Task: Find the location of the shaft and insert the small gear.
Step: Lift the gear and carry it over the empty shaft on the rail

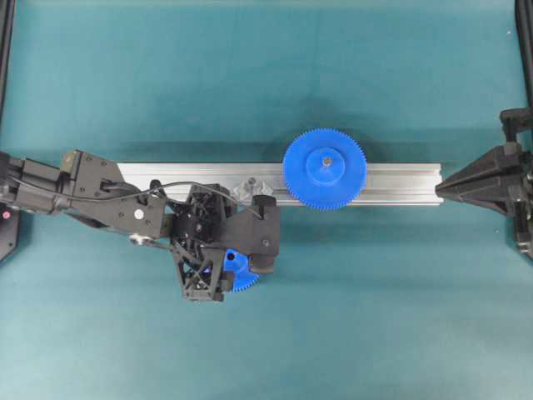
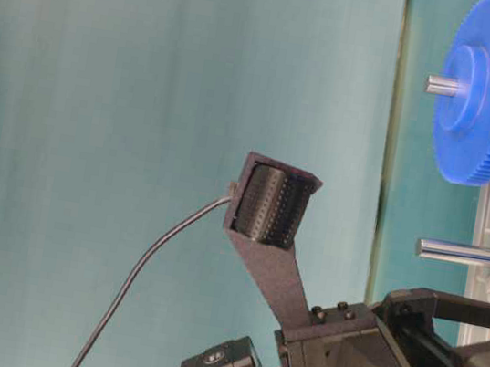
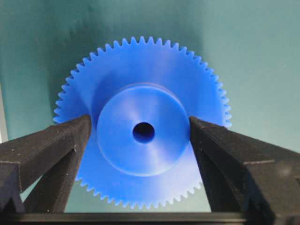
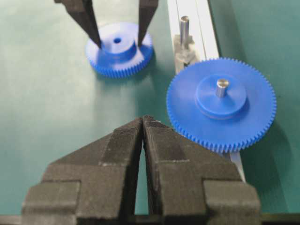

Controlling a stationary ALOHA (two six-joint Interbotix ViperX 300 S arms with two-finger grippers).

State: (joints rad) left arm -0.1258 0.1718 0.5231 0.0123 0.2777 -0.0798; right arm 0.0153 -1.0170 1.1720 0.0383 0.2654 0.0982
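Pick step: my left pincer is spread, fingers either side of the small gear's hub, not yet gripping. Gear lies on the counter, near the rail's left half. Next: clench, lift, align bore over shaft. Big gear sits just beside shaft. Right pincer clenched, empty.

The left gripper straddles the small gear's hub; the right gripper is closed.
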